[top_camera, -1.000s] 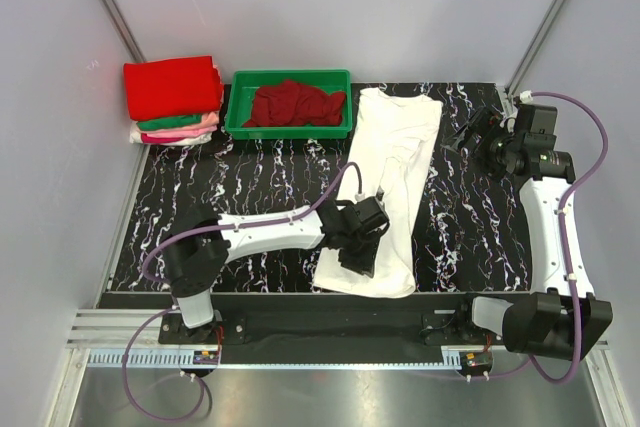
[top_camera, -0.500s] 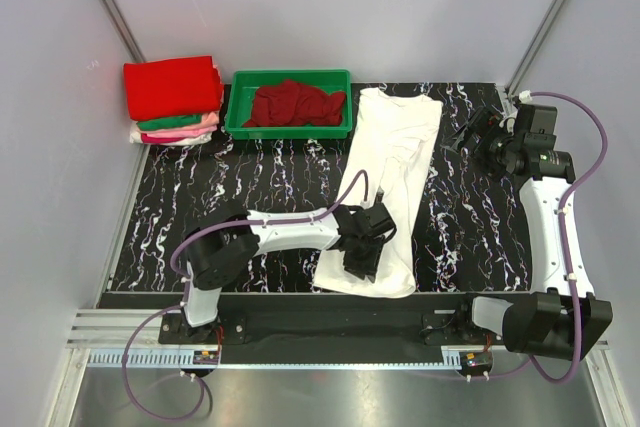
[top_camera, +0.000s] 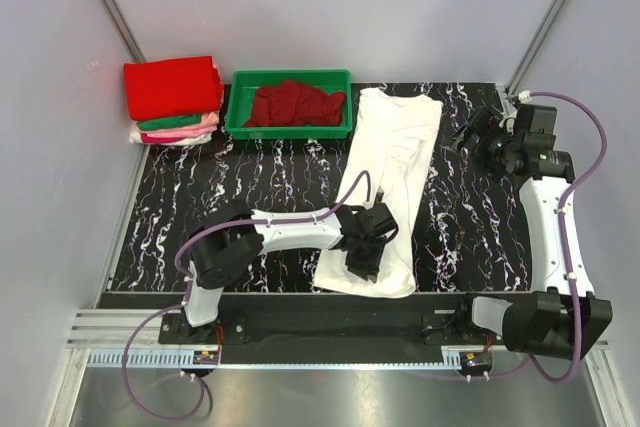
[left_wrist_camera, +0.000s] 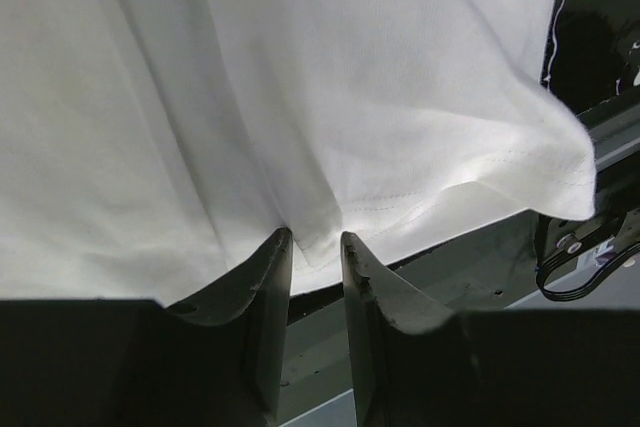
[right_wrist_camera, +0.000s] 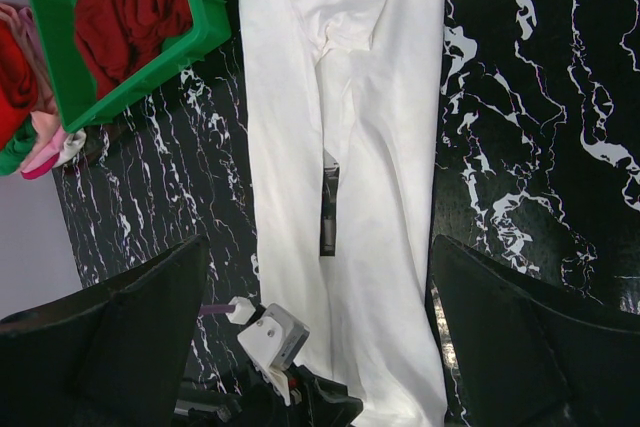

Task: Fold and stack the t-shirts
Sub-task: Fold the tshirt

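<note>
Down at the near edge of the tabletop, the left fingers are right on the hem of the white t-shirt. The wrist view shows it plainly: the two dark fingers stand close together with only a narrow slit between them. No fold of the hem is nipped in that slit yet, and creases fan up from the spot. That is a gripper still closing, at the shirt's near end.

The white t-shirt itself lies folded lengthwise into a long strip. It runs from just beside the green tray at the back down to the front edge, where one near corner hangs a little past the black marbled surface.

Over on the far right, the right fingers are spread wide and grasp nothing. They hang above the bare marble beside the shirt's far end, clear of the cloth, and that wrist camera looks down the length of the strip.

In the back left corner sits the stack of folded t-shirts, red on top with green, pink and white layers beneath. Just to its right, a crumpled dark red garment lies heaped inside the tray.
</note>
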